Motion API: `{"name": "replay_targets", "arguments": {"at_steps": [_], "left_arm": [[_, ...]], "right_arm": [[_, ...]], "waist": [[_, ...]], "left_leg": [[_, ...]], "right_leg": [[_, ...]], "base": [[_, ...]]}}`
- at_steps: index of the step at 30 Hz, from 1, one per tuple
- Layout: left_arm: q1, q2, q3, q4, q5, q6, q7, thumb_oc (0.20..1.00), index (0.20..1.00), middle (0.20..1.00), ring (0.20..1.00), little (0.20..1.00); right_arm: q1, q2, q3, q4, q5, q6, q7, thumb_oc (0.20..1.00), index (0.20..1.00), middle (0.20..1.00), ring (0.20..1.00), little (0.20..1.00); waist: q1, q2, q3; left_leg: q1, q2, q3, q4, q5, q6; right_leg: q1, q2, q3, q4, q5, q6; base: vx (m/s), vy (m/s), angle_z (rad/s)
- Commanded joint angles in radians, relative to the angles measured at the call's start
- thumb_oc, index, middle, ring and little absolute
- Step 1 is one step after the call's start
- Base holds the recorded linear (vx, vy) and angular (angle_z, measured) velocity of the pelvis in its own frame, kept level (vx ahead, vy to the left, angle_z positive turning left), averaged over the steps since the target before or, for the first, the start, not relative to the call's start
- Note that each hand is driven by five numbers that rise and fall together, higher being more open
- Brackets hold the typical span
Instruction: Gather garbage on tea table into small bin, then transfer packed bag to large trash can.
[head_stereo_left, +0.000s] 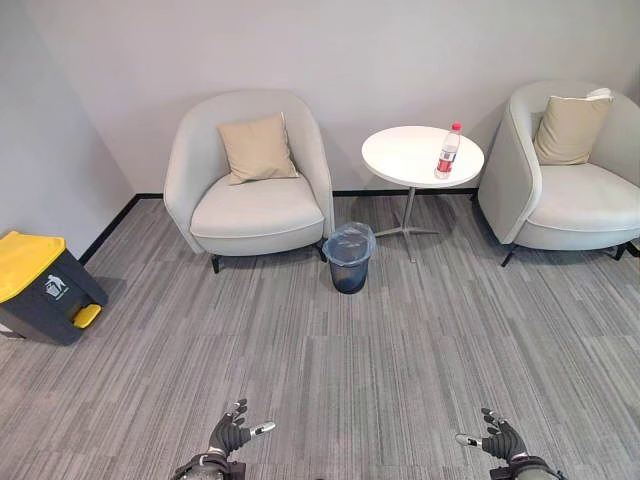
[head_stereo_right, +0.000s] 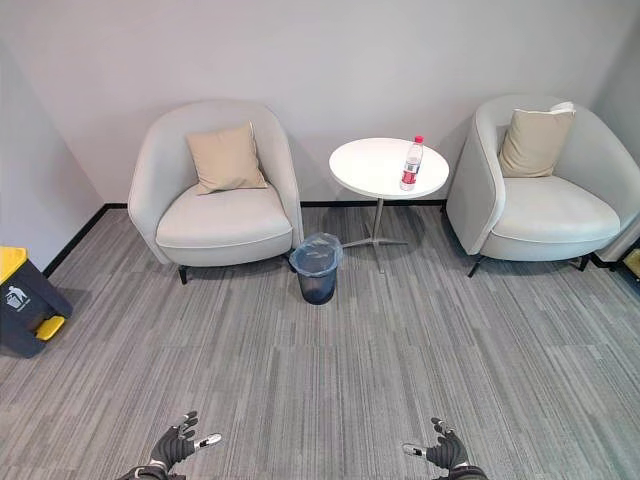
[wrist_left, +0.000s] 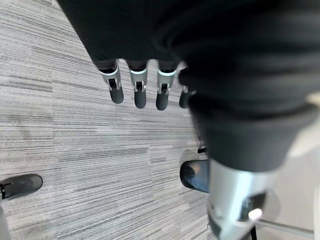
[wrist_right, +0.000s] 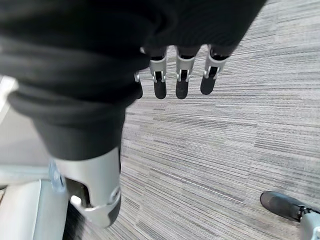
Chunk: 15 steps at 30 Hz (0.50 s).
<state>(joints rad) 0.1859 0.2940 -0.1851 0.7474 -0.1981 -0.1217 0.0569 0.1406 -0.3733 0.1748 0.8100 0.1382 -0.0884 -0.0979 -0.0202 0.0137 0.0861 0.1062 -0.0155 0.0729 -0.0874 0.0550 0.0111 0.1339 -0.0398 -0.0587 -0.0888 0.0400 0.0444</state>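
Observation:
A plastic bottle with a red cap and red label stands upright on the round white tea table between two armchairs. In front of the table, on the carpet, stands the small bin, lined with a bluish bag. The large trash can, dark with a yellow lid, stands at the far left by the wall. My left hand and right hand hang low at the near edge, far from the table, fingers straight and holding nothing.
A grey armchair with a beige cushion stands left of the table; a second one stands to its right. Grey carpet stretches between me and the furniture.

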Motion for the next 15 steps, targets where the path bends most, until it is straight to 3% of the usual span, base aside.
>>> {"name": "replay_targets", "arguments": {"at_steps": [1,15], "left_arm": [[-0.056,0.03,0.029,-0.016,-0.035,-0.031,0.001,1.0,1.0,1.0,1.0,1.0],[-0.082,0.04,0.028,-0.014,-0.054,-0.033,0.013,1.0,1.0,1.0,1.0,1.0]], "right_arm": [[-0.052,0.007,-0.022,0.001,0.036,-0.037,-0.007,1.0,1.0,1.0,1.0,1.0],[-0.101,0.007,-0.036,0.021,0.073,-0.029,-0.019,1.0,1.0,1.0,1.0,1.0]], "waist": [[0.001,-0.023,0.009],[0.012,-0.042,0.049]], "left_leg": [[0.049,0.029,-0.016,0.005,-0.118,-0.046],[-0.08,0.001,-0.01,0.172,-0.175,-0.018]], "right_leg": [[0.03,-0.053,-0.006,0.002,-0.088,0.087],[-0.047,-0.081,0.026,0.064,-0.084,0.097]], "base": [[0.0,0.0,0.0],[-0.02,0.037,-0.09]]}}
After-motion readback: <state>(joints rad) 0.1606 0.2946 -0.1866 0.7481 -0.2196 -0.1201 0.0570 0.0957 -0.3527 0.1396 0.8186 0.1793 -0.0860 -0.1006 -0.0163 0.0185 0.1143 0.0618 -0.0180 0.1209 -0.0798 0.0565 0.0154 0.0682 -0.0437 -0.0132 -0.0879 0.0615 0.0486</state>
